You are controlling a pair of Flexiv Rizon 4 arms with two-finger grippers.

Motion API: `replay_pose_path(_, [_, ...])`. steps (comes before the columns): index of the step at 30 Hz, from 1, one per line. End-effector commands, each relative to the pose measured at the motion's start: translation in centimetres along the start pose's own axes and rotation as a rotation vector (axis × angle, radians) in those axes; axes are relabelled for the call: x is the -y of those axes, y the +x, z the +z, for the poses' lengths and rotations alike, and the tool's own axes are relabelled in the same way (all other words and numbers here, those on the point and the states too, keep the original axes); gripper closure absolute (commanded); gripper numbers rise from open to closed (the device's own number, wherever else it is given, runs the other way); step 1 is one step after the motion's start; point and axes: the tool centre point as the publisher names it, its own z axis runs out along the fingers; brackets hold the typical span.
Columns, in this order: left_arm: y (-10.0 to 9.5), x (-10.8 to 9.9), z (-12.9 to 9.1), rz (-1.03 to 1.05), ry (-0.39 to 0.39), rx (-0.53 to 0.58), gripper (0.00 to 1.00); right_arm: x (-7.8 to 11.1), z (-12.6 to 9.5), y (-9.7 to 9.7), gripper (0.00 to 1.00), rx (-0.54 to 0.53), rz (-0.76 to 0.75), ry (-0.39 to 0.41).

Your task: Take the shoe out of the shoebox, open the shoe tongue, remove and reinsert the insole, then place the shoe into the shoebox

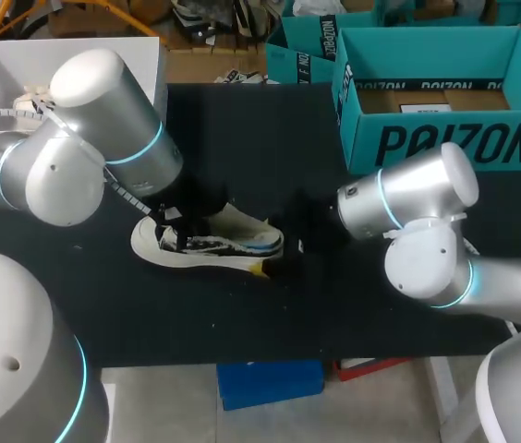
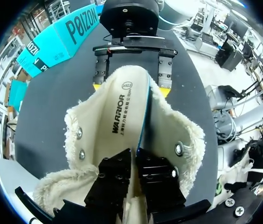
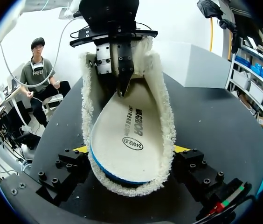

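A cream, fleece-lined shoe (image 1: 214,242) lies on the black table (image 1: 242,138) with its mouth spread wide. Its white insole (image 3: 129,135), blue underneath, rests inside it. My left gripper (image 2: 134,161) reaches down into the tongue end, its black fingers nearly closed at the insole's front part. In the right wrist view the left gripper (image 3: 121,88) comes to a point at the insole's front part. My right gripper (image 3: 130,149) straddles the heel, one yellow-tipped finger pressed against each side. In the left wrist view the right gripper (image 2: 130,88) shows beyond the heel. The teal shoebox (image 1: 445,138) stands open at the back right.
A second teal box (image 1: 302,46) stands behind the shoebox, past the table's back edge. A white box (image 1: 2,74) sits at the back left beside my left arm. Bare black tabletop lies between the shoe and the shoebox.
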Motion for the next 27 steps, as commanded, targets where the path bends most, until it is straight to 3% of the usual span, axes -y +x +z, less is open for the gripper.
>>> replay_pose_path(1, [-0.1, 0.2, 0.0, 0.013, -0.003, -0.003, 0.84, 0.9, -0.2, -0.3, 1.0, 0.003, 0.001, -0.002])
replay_pose_path(11, [0.7, 1.8, 0.9, 0.115, -0.013, 0.024, 0.73, 0.9, -0.2, -0.3, 1.0, 0.003, 0.001, -0.002])
replay_pose_path(12, [0.7, 1.7, 1.0, 0.117, -0.014, 0.023, 0.83, 0.9, -0.2, -0.3, 1.0, 0.003, 0.001, -0.002])
replay_pose_path(13, [0.7, 1.7, 1.0, 0.121, -0.019, 0.024, 1.0, 0.9, -0.2, -0.3, 1.0, 0.003, 0.001, -0.002])
replay_pose_path(20, [0.8, 1.0, 1.4, 0.108, -0.088, 0.059, 1.0, 0.9, -0.2, -0.3, 1.0, 0.003, 0.001, -0.002])
replay_pose_path(27, [0.8, 1.0, 1.5, 0.106, -0.081, 0.049, 1.0, 0.9, -0.2, -0.3, 1.0, 0.003, 0.001, -0.002])
